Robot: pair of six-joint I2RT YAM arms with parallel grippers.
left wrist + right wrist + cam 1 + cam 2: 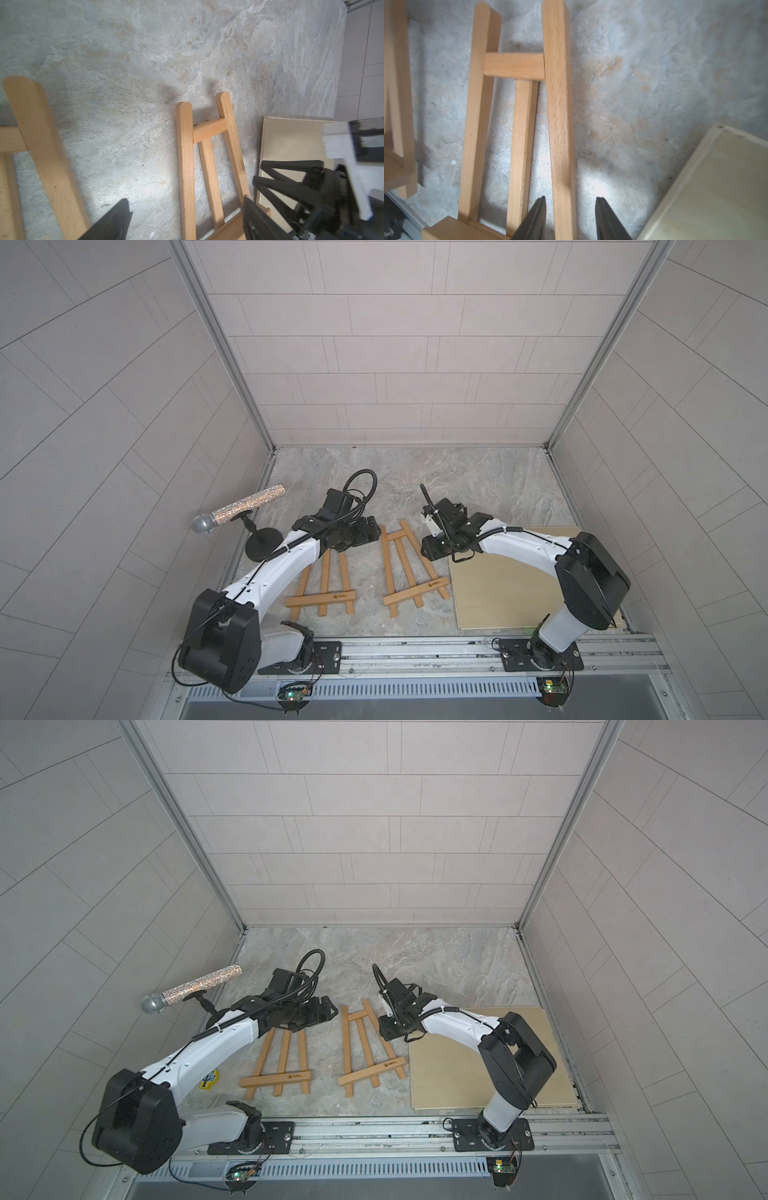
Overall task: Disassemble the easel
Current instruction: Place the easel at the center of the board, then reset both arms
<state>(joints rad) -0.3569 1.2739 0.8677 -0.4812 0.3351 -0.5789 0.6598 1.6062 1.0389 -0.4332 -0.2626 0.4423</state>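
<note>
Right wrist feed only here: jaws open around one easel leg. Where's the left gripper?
Observer: Left gripper hangs between the left easel and the right easel, near their top ends, jaws wide open, empty.
Operator: Left easel in one piece?
Observer: Yes, it lies flat with its ledge across all three legs.
Operator: Anything else around?
Observer: A glittery microphone on a black stand, far left of the table.
</note>
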